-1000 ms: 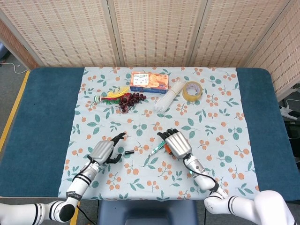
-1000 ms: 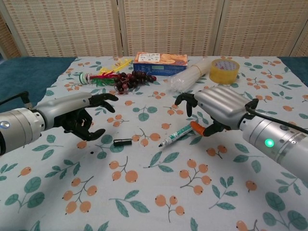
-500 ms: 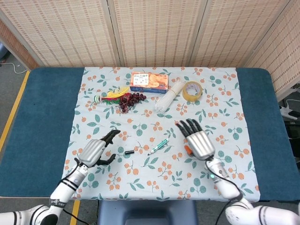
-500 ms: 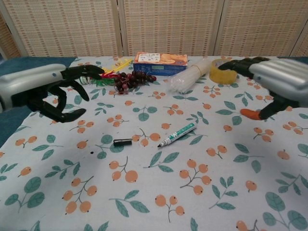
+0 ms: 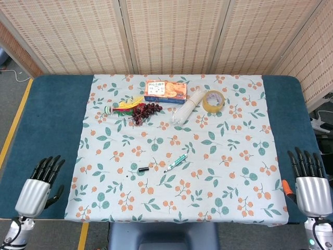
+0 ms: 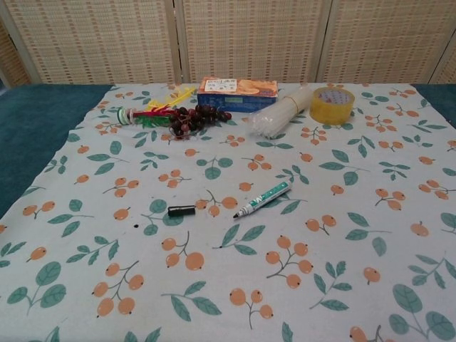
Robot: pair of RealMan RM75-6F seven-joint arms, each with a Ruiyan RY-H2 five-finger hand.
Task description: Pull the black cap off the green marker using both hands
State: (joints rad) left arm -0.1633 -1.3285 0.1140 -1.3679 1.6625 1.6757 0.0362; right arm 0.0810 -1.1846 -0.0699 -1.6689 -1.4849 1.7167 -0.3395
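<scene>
The green marker [image 5: 176,162] [image 6: 263,199] lies uncapped on the floral cloth near the table's middle, tip toward the near left. Its black cap [image 5: 143,169] [image 6: 181,211] lies on the cloth a short way to the marker's left, apart from it. My left hand [image 5: 35,188] hangs at the near left corner over the blue table edge, fingers spread, holding nothing. At the near right corner, my right hand [image 5: 309,186] is the same, fingers spread and empty. Neither hand shows in the chest view.
At the back of the cloth stand an orange-and-blue box [image 5: 165,90] [image 6: 236,93], a bunch of dark grapes [image 5: 145,111] [image 6: 194,117], colourful items [image 5: 120,106], a clear plastic bundle [image 5: 188,106] [image 6: 283,111] and a yellow tape roll [image 5: 213,100] [image 6: 332,105].
Both hands have drawn back from the middle of the cloth to the table's near corners and left the chest view. The marker and cap lie where they were.
</scene>
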